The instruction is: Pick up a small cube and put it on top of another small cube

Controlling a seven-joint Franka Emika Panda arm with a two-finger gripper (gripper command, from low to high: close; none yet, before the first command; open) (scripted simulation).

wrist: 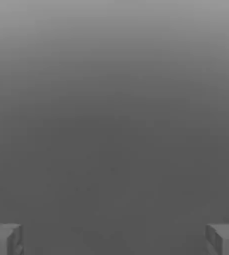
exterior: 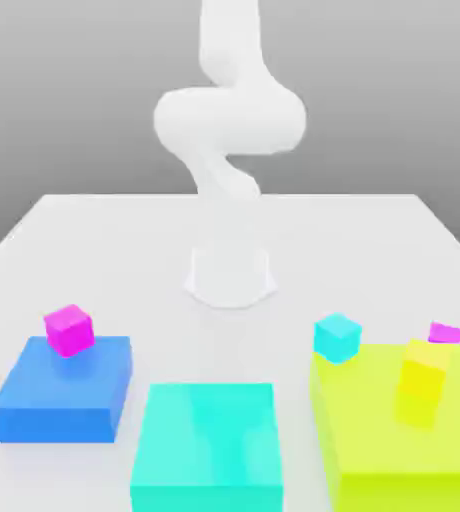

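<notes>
A: How are the fingers (wrist: 7, 240) set, and is anything held?

B: In the hand view they are seen spread wide, one grey tip at each lower corner, both cut off by the frame. Nothing lies between them and nothing is touched; only a plain grey surface is seen past them. The gripper (wrist: 114, 241) is therefore empty.

A: What is laid out on the tabletop (exterior: 94, 250), nearest first?

B: In the exterior view, a big flat cyan block (exterior: 206, 445) is seen at six o'clock, clipped by the lower edge. At eight o'clock a big blue block (exterior: 59, 395) is placed, and one small magenta-pink cube (exterior: 69, 329) rests on its far edge, slightly tilted. At four o'clock a big yellow-green block (exterior: 394, 440) is cut by the right edge; a small yellow cube (exterior: 422, 385) stands on it, hard to separate from the like-coloured surface. A small cyan cube (exterior: 336, 337) sits at that block's far left corner; whether it rests on the block or on the tabletop cannot be told. The second magenta-pink cube (exterior: 445, 333) is partly hidden behind the yellow-green block's far edge.

A: And farther off?

B: The white arm (exterior: 229, 120) is seen at twelve o'clock, washed out against the tabletop. No writing or label is seen anywhere.
</notes>
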